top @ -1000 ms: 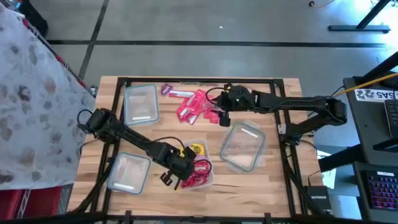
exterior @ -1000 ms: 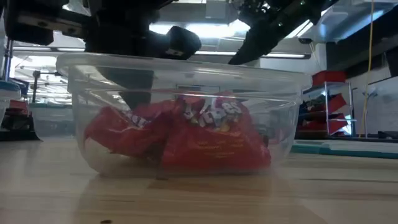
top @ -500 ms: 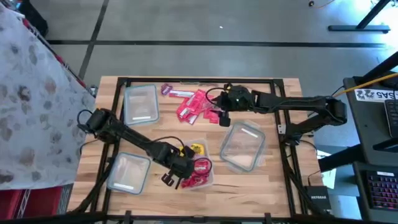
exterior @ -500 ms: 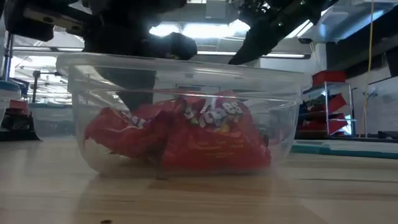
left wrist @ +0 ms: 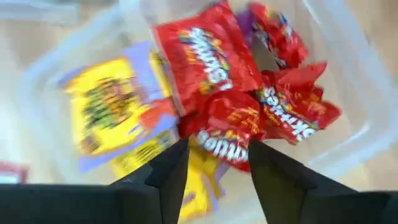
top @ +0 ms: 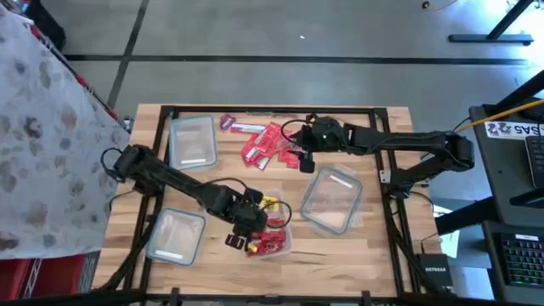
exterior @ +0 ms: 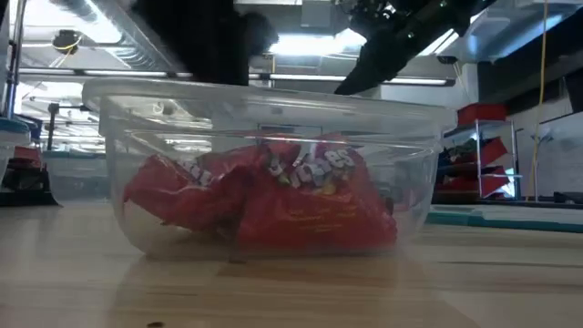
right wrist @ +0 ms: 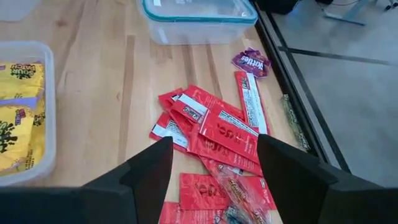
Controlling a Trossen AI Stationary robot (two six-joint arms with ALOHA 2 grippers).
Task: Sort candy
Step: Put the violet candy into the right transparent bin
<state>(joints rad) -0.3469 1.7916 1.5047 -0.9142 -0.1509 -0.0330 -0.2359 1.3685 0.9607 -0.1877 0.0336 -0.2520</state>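
So far only part is sorted: red and yellow candy [top: 265, 240] fills one tub [top: 285, 223] under the open left gripper [left wrist: 214, 165]; a pile [right wrist: 214, 134] remains on the tabletop [top: 374, 238] beneath the open right gripper [right wrist: 214, 165].

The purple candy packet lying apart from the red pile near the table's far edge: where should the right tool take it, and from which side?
The purple candy packet lies flat and alone on the wood, clear of the red packets. A top-down approach looks best, fingers closing across its narrow width near the middle. The right tool hovers open over the red pile, so it would probably need to move toward the table's edge rail first.
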